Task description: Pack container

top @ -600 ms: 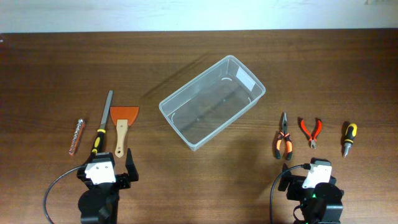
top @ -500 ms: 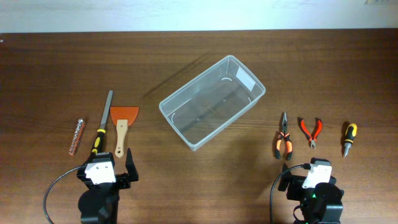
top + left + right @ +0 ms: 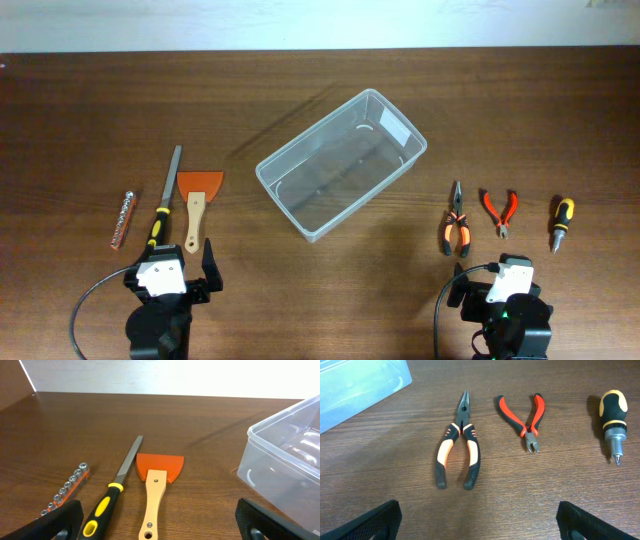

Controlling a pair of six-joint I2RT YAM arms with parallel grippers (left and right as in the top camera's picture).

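The clear plastic container (image 3: 341, 163) stands empty at the table's middle, turned diagonally; it also shows in the left wrist view (image 3: 287, 455) and in the right wrist view (image 3: 357, 385). My left gripper (image 3: 160, 527) is open and empty near the front edge, just in front of a scraper with an orange blade (image 3: 156, 485), a file with a black-yellow handle (image 3: 112, 495) and a strip of sockets (image 3: 67, 487). My right gripper (image 3: 480, 525) is open and empty, just in front of orange-black long-nose pliers (image 3: 459, 442), red cutters (image 3: 525, 417) and a stubby screwdriver (image 3: 613, 417).
In the overhead view the left tools lie in a row: sockets (image 3: 122, 219), file (image 3: 166, 198), scraper (image 3: 198, 200). The right tools lie in a row: pliers (image 3: 456, 221), cutters (image 3: 501, 211), screwdriver (image 3: 562, 222). A white wall borders the table's far edge.
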